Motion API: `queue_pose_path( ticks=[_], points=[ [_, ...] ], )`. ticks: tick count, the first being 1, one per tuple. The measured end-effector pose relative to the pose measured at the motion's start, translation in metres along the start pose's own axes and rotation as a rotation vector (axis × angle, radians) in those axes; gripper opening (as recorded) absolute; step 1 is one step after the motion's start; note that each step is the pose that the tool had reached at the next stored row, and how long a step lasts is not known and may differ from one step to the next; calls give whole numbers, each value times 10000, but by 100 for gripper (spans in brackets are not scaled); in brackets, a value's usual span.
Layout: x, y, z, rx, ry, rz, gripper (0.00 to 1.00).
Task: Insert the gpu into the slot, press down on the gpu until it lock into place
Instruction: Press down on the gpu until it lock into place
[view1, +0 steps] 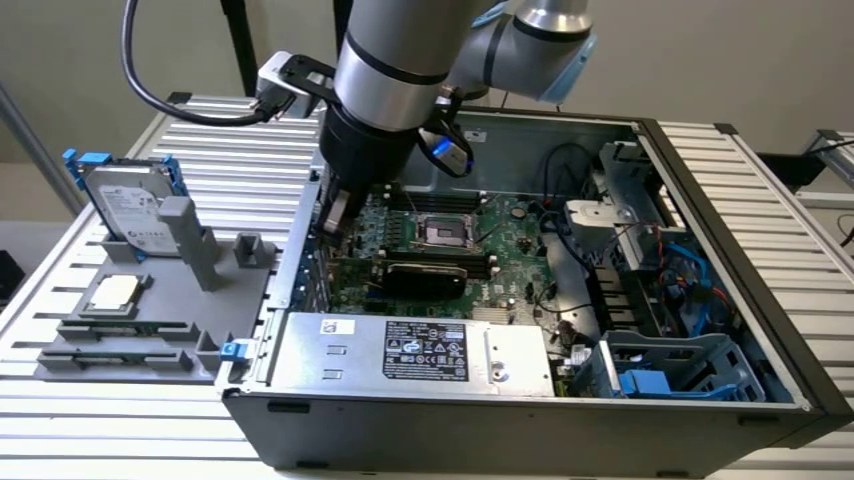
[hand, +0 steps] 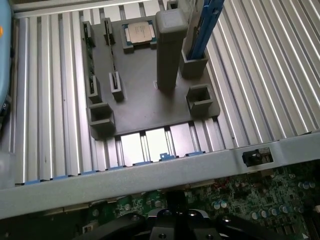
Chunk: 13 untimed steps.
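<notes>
psu (view1: 414, 350) at case front | gpu (view1: 416, 272) black card lying across green motherboard (view1: 514, 240) mid-case, looks seated over the slot, slot itself hidden | judge: light, stiff, fragile, push on top edge, avoid components | gripper (view1: 336, 212) just beside card's end, fingers shut on nothing | hard drive (view1: 127, 205) on gray fixture (hand: 145, 80) outside case

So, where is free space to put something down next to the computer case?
The ribbed table is bare at the exterior view's right of the case. The gray fixture tray, carrying the hard drive and processor chip, crowds the other side.
</notes>
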<state>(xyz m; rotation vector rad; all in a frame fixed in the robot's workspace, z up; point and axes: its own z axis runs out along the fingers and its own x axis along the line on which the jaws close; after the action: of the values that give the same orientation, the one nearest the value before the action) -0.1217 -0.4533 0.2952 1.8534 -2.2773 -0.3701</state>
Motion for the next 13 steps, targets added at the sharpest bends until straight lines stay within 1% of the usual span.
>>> queue_pose_path(
  ticks=[5,13],
  points=[
    [0,-1,-1,-6,7,0,11],
    [0,-5,10,1,41,10,11]
  ],
)
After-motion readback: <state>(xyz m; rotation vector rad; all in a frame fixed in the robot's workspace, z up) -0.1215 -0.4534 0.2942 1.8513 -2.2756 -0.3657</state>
